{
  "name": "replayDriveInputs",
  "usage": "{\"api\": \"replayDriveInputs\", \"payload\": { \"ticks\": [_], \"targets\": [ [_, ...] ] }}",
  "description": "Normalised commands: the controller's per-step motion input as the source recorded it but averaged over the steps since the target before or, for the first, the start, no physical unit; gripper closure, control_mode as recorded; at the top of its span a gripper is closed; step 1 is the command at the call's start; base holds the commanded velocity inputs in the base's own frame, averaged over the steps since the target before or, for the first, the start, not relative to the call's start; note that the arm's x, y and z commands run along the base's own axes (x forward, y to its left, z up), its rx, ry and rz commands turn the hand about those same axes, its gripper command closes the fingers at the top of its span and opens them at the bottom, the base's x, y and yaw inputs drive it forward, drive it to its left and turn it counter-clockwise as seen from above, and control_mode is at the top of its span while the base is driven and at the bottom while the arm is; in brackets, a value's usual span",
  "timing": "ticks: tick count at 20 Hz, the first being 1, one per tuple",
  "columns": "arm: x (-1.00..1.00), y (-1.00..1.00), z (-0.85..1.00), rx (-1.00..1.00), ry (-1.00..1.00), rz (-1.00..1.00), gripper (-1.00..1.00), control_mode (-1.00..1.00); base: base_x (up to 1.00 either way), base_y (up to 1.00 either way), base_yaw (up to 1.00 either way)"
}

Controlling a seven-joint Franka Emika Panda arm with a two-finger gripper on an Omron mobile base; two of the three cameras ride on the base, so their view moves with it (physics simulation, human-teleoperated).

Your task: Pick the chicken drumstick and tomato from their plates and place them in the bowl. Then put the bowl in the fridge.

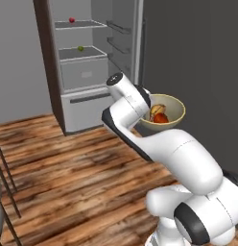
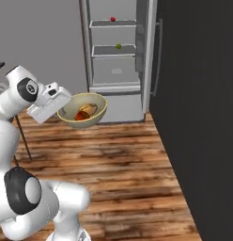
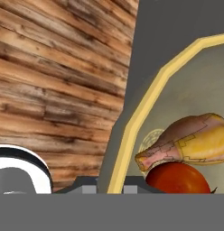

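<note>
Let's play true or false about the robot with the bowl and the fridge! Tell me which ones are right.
1. The bowl is held up in the air above the wooden floor. True.
2. The bowl is empty. False: the chicken drumstick and the tomato lie in it.
3. The fridge stands open. True.
4. The bowl sits on a fridge shelf. False: the gripper holds its rim, outside the fridge.
5. A small green ball lies on a fridge shelf. True.

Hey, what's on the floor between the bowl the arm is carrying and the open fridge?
Nothing: in the right base view, bare wooden floor runs from the bowl to the fridge. The left base view agrees.
</note>
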Motion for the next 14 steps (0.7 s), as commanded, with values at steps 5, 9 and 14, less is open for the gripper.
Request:
{"api": "replayDriveInputs", "payload": {
  "ticks": [5, 9, 14],
  "targets": [
    [0.0, 0.0, 0.0, 0.0, 0.0, 0.0, 1.0, 1.0, 0.89, -0.12, 0.13],
    [0.0, 0.0, 0.0, 0.0, 0.0, 0.0, 1.0, 1.0, 0.88, -0.12, 0.13],
    [0.0, 0.0, 0.0, 0.0, 0.0, 0.0, 1.0, 1.0, 0.87, -0.17, 0.11]
  ]
}}
